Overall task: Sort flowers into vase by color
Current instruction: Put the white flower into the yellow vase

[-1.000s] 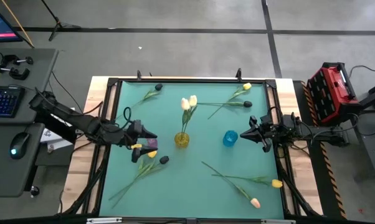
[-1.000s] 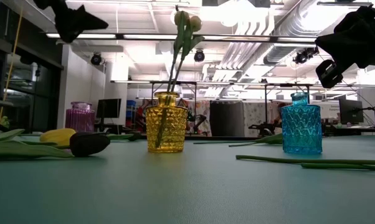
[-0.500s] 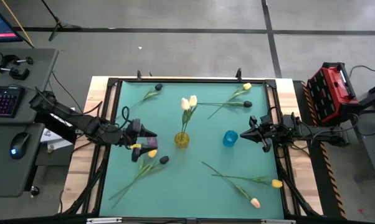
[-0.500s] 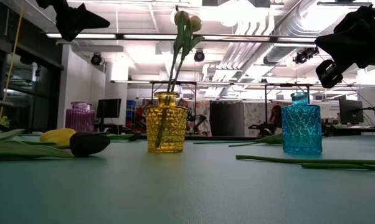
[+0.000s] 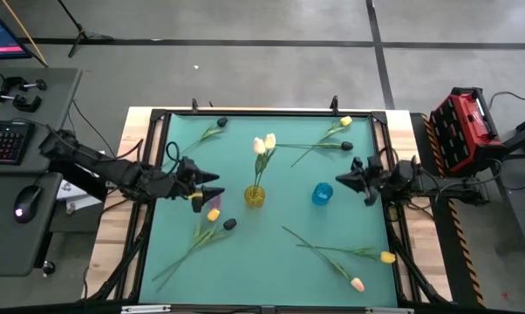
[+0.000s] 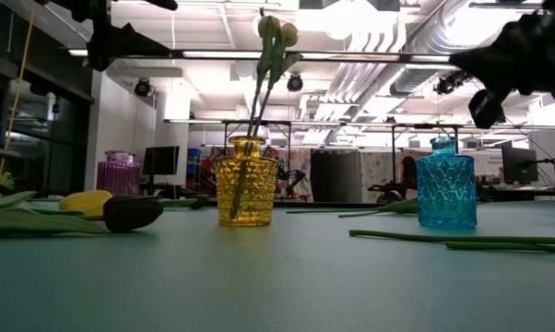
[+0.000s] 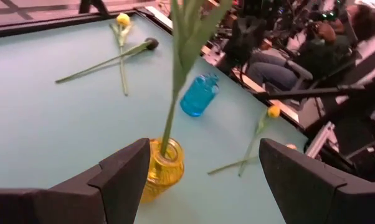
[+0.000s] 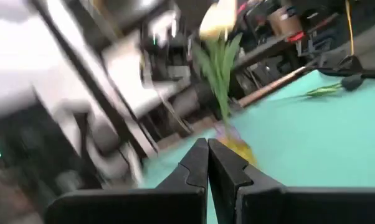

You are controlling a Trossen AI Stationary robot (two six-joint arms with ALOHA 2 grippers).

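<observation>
Teal matting [image 5: 271, 262] covers the table, where a yellow glass vase [image 5: 255, 196] holds two cream-peach tulips [image 5: 264, 144]; other tulips lie scattered around. Left gripper [image 5: 212, 182] hovers beside the vase, fingers spread and empty, while right gripper [image 5: 339, 178] hangs near the blue glass vase [image 5: 322, 194], fingers pressed together.

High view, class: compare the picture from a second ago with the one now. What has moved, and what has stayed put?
The left gripper, open and empty, has lifted off the tulips near the purple vase and drawn back toward the table's far side. The right gripper, shut, has shifted slightly the same way. Nothing was picked up or let go. The yellow vase with its two tulips, the blue vase and the loose tulips have not moved.
</observation>
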